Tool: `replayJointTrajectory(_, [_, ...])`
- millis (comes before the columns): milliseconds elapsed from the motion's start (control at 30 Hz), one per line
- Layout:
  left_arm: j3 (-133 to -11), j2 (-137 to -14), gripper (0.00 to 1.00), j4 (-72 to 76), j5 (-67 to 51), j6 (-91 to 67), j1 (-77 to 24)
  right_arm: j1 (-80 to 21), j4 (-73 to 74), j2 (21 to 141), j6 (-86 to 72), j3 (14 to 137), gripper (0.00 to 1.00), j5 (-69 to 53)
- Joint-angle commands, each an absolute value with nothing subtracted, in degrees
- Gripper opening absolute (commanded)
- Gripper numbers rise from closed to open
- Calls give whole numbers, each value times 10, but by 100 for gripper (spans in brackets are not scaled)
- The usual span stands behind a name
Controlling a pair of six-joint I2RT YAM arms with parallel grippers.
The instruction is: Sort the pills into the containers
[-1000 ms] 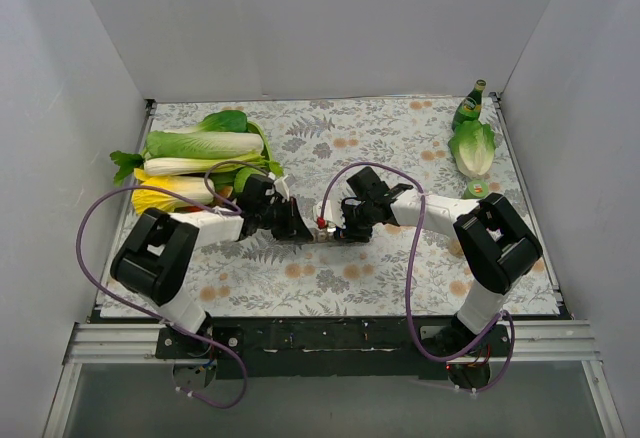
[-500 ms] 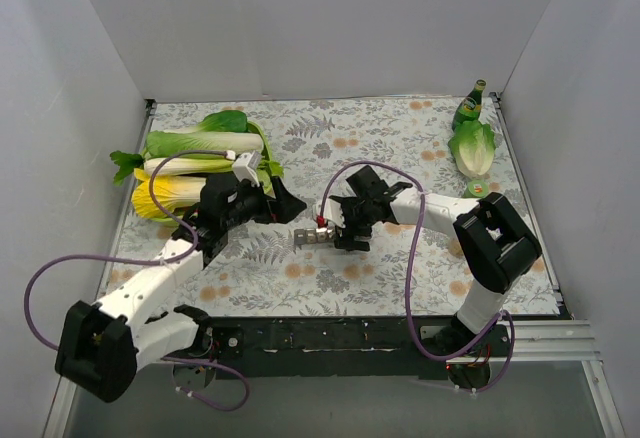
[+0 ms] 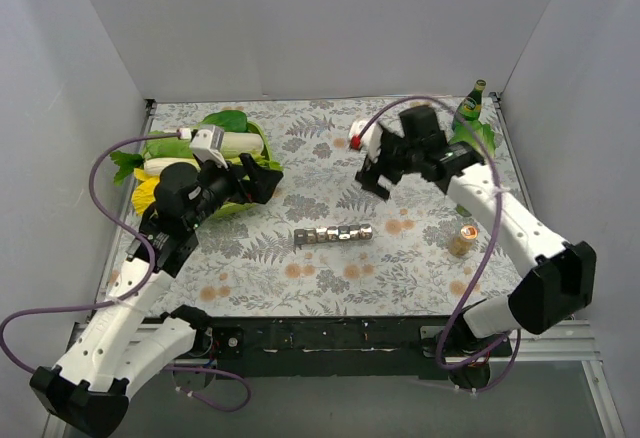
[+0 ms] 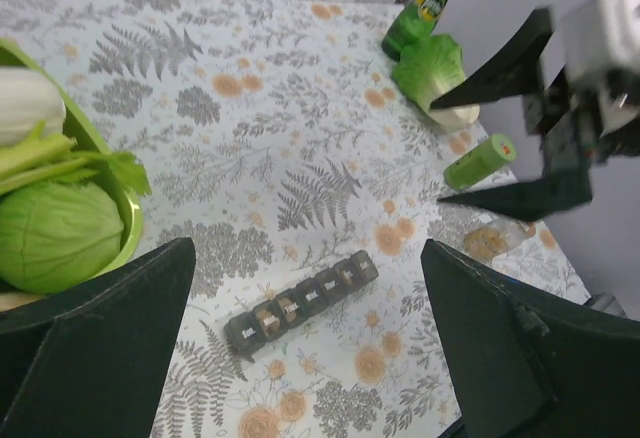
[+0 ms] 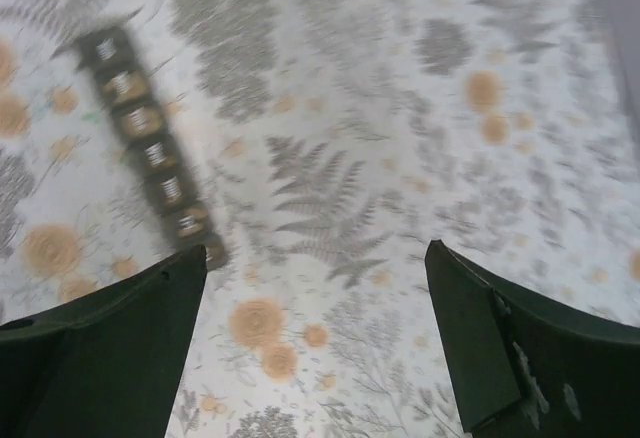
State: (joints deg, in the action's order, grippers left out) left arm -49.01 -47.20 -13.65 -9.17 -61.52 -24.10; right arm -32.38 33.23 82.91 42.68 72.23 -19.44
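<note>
Broadly, the flowered tabletop carries cabbages along its left side. Both arms hang above it: the left pincer and the right pincer each gape wide, holding nothing. The containers, a grey strip of little compartments, lie flat mid-tabletop, well apart from both. Likely light, stiff, slick plastic, the strip would skate if nudged; pinching across its narrow width near one end seems safest. A small jar with tan contents, seemingly pills, stands to its right.
</note>
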Motion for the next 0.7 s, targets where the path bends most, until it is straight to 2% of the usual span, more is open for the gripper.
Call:
replayJointTrajectory(0, [-576, -457, 98, -214, -64, -583, -238, -200, 335, 781, 268, 829, 97, -207])
replayJointTrajectory(33, [-587, -458, 98, -227, -63, -581, -238, -152, 332, 774, 251, 840, 97, -217])
replayJointTrajectory(200, [-641, -456, 98, -261, -59, -579, -237, -64, 301, 716, 153, 879, 98, -172])
replayJointTrajectory(367, [-657, -446, 98, -288, -51, -580, -237, -32, 288, 670, 120, 875, 98, -134])
replayJointTrajectory(667, [-663, -429, 98, -317, -47, -581, -238, -5, 298, 632, 97, 854, 98, -180])
